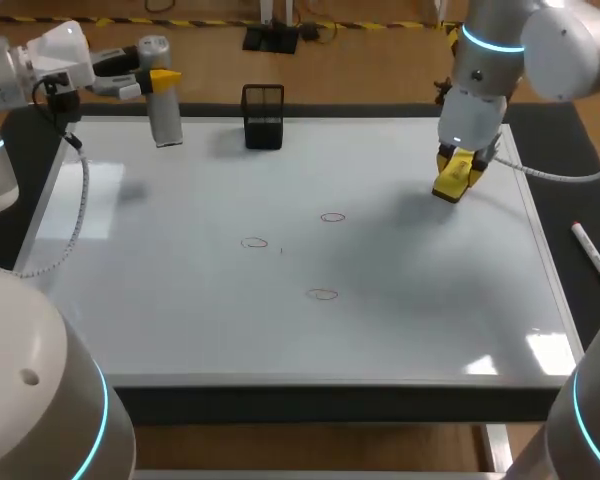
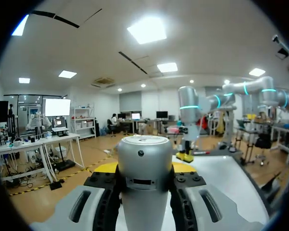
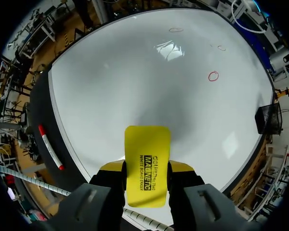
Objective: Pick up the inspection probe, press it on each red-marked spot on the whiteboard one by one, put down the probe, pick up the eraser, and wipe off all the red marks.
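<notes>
The big whiteboard [image 1: 180, 300] fills most of the table. At its far left corner my left claw [image 1: 160, 76] is squeezed tight on the silver probe [image 1: 165, 112]. The probe hangs upright by the board's far edge, and its bottom is well clear of the board. Over the far right side my right claw [image 3: 147, 169] is clamped on the yellow eraser [image 3: 147, 144], up off the board. A black basket [image 1: 263, 117] stands at the far edge, a red pen [image 1: 593, 255] lies off the board on the right, and three small red rings [image 1: 332, 217] sit in the middle. The rings are thin and faint, so the eraser could miss one if it lands a bit off, or slide over it if pushed too softly. The probe could bump the basket near it. The left wrist view shows the probe held from both sides but no rings. The right wrist view shows all three rings ahead of the eraser.
</notes>
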You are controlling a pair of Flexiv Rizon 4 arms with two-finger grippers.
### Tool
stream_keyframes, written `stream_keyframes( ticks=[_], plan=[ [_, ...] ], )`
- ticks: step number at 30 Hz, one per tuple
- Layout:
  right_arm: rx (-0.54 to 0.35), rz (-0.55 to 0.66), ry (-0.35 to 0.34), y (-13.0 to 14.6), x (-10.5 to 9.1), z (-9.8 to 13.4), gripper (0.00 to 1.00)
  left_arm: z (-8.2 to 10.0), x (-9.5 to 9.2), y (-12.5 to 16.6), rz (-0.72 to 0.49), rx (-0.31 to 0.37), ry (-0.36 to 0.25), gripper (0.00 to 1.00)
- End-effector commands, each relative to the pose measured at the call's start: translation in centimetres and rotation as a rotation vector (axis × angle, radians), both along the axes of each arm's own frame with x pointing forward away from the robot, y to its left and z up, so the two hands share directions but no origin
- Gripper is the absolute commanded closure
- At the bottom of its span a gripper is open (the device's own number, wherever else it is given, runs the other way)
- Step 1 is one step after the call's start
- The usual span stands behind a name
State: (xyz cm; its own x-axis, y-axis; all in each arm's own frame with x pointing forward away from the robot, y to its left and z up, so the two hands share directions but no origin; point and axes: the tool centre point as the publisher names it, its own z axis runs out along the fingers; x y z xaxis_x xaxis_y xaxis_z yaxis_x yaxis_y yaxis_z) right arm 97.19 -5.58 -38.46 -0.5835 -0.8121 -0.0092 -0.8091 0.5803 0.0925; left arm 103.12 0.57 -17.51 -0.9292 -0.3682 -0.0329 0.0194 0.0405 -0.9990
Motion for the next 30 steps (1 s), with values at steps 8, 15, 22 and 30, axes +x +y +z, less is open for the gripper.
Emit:
stream_keyframes(
  ticks=[8, 15, 22, 30],
  plan=[
    [-0.002, 0.002, -0.001, -0.1, 0.0, 0.1, 1.00, 0.3, -3.4, -4.8, -0.106, -0.029, -0.027, 1.00],
    [-0.002, 0.002, -0.001, -0.1, 0.0, 0.1, 1.00, -0.1, -5.6, -7.5, -0.203, -0.078, -0.034, 1.00],
    [-0.002, 0.002, -0.001, -0.1, 0.0, 0.1, 1.00, -0.6, -8.0, -9.6, -0.285, -0.135, -0.035, 1.00],
    [-0.002, 0.002, -0.001, -0.1, 0.0, 0.1, 1.00, -1.6, -10.2, -11.1, -0.367, -0.139, -0.033, 1.00]
  ],
)
